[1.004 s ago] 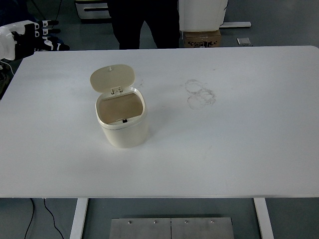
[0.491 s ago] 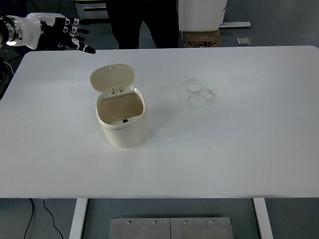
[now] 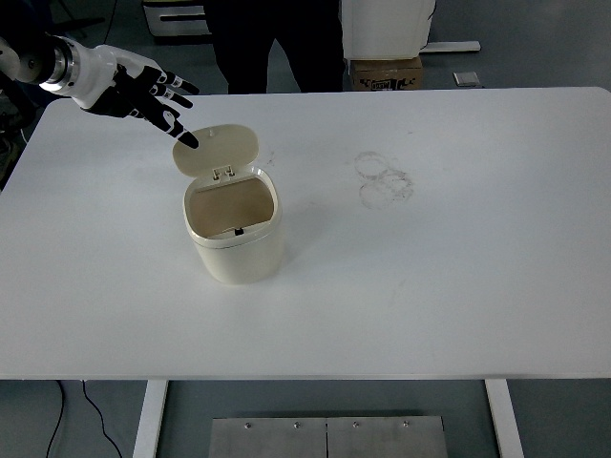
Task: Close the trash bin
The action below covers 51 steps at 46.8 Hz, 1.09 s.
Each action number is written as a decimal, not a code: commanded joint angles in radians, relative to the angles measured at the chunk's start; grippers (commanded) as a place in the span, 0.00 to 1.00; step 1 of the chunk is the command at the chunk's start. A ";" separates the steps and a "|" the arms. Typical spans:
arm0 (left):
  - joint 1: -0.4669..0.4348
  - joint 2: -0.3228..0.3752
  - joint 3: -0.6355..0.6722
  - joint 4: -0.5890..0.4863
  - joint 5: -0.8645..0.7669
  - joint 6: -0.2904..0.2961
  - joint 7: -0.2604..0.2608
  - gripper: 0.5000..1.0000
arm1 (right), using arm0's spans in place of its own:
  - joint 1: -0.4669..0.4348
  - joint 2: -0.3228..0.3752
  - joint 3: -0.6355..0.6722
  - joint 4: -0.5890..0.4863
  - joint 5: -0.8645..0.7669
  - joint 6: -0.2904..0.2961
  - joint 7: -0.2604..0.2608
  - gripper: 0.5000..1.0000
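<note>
Hand (image 3: 134, 91) on my left side is up over the far-left part of the surface (image 3: 458, 267), fingers (image 3: 177, 88) spread wide and holding nothing. Bin (image 3: 235, 234) sits just below and right of it from my view, lid (image 3: 216, 150) flipped up. One fingertip looks right at the lid's left edge, can't tell if it's actually touching. Person (image 3: 277, 43) standing past the far edge.

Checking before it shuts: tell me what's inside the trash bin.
The trash bin, lid up, shows only a flat tan inner surface; anything beneath it is covered.
</note>
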 commanded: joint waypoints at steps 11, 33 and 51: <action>-0.025 -0.032 -0.003 -0.001 -0.002 -0.006 0.003 1.00 | 0.000 0.000 0.000 0.000 0.000 -0.001 0.000 0.98; -0.067 -0.059 -0.002 -0.040 -0.002 -0.042 0.087 1.00 | 0.000 0.000 0.000 0.000 0.000 0.000 0.000 0.98; -0.065 -0.089 0.000 -0.043 -0.002 -0.054 0.100 1.00 | 0.000 0.000 0.000 0.000 0.000 -0.001 0.000 0.98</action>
